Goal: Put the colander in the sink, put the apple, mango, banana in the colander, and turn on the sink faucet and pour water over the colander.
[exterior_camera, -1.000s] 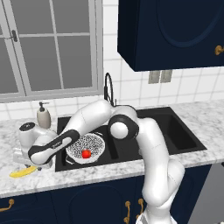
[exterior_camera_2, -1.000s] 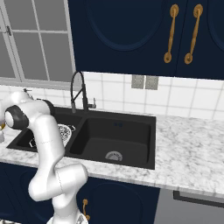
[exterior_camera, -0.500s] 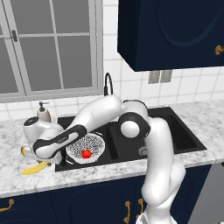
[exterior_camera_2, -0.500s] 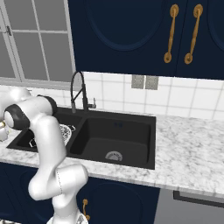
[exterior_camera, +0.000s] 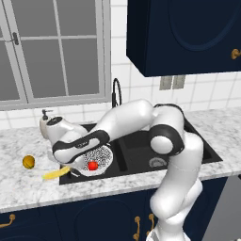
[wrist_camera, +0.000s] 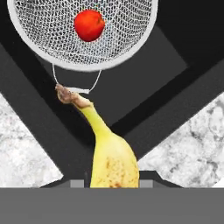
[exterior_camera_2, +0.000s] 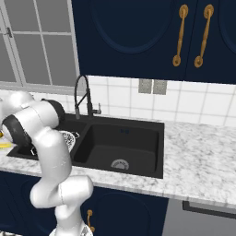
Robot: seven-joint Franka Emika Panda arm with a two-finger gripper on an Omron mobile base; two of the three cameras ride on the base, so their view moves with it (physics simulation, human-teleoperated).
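A white robot arm reaches low and to the left across a black double-basin sink (exterior_camera: 141,150) set in a speckled grey-white marble counter (exterior_camera: 28,188). In the left basin sits the colander (exterior_camera: 96,159), a round white bowl dotted with fine holes, and the red apple (exterior_camera: 92,165) lies inside it. In the hand view the colander (wrist_camera: 83,35) fills the upper part of the picture with the apple (wrist_camera: 89,25) near its middle, and a thin wire handle loops off its rim toward the camera. The banana (wrist_camera: 109,153) rises between the two dark finger tips, its brown stem pointing at that handle — the jaws are closed on the banana, near its thick middle. From the left base view the banana (exterior_camera: 57,173) shows as a yellow strip at the front left corner of the sink, under the gripper (exterior_camera: 64,165). The mango (exterior_camera: 28,162), small and orange-yellow, rests on the counter well to the left of the sink. The tall black gooseneck faucet (exterior_camera_2: 83,94) stands behind the divider between the basins, and a white soap pump bottle (exterior_camera: 45,123) stands at the sink's back left corner.
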